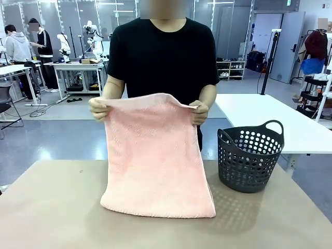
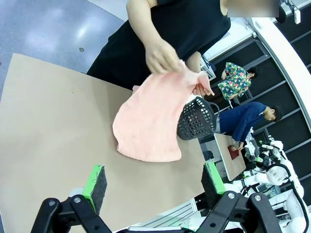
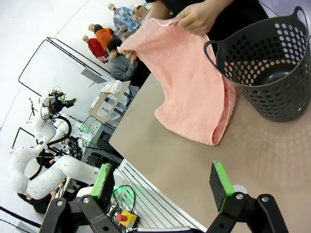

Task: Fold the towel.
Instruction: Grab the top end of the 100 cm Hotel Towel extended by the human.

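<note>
- Left gripper [image 2: 153,187] hangs above the table [image 2: 53,131] with its jaws spread wide, nothing between the green pads [image 2: 95,180].
- Right gripper [image 3: 161,188] is likewise wide apart and empty, over the table's near edge.
- The towel [image 1: 155,155] is at the middle of the table, its upper edge lifted by the person, one hand [image 1: 98,109] at each top corner, the other hand [image 1: 199,111] opposite.
- Its lower part rests on the tabletop, doubled over along the bottom.
- A dark perforated basket [image 1: 250,158] stands upright just beside the towel, on the robot's right.
</note>
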`<state>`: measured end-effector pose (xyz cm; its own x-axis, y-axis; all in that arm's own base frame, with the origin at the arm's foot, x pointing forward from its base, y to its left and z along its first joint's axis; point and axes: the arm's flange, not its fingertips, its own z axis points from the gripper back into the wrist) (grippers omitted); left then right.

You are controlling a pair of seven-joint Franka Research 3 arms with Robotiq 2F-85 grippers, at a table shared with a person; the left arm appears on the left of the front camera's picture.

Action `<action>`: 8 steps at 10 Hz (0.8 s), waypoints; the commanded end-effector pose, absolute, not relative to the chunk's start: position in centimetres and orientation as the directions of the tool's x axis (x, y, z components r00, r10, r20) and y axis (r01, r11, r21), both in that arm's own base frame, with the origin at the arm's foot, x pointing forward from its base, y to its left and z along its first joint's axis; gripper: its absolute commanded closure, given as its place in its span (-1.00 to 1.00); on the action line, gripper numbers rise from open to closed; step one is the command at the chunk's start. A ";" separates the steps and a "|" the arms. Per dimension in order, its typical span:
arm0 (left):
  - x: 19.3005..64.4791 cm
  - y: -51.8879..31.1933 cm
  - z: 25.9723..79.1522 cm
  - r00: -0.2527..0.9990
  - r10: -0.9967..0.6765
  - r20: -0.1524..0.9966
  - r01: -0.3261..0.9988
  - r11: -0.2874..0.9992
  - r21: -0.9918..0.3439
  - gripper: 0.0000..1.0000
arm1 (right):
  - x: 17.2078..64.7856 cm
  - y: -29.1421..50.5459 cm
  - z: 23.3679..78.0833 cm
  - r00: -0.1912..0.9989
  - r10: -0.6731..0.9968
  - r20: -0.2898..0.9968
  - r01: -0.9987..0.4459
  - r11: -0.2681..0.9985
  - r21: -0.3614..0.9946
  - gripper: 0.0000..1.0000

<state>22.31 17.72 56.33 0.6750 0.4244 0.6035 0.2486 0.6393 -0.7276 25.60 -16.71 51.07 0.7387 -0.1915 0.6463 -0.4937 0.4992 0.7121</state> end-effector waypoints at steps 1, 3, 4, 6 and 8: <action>22.5 17.9 56.3 0.673 0.413 0.613 0.264 0.640 -0.721 -1.00 | 25.8 -16.8 51.2 0.724 -0.190 0.663 -0.513 0.494 0.702 -1.00; 22.5 17.9 56.3 0.673 0.413 0.613 0.264 0.640 -0.721 -1.00 | 25.8 -16.8 51.2 0.724 -0.190 0.663 -0.513 0.494 0.702 -1.00; 22.5 17.9 56.3 0.673 0.413 0.613 0.264 0.640 -0.721 -1.00 | 25.8 -16.8 51.2 0.724 -0.190 0.663 -0.513 0.494 0.702 -1.00; 22.5 17.9 56.3 0.673 0.413 0.613 0.264 0.640 -0.721 -1.00 | 25.8 -16.8 51.2 0.724 -0.190 0.663 -0.513 0.494 0.702 -1.00; 22.5 17.9 56.3 0.673 0.413 0.613 0.264 0.640 -0.721 -1.00 | 25.8 -16.8 51.2 0.724 -0.190 0.663 -0.513 0.494 0.702 -1.00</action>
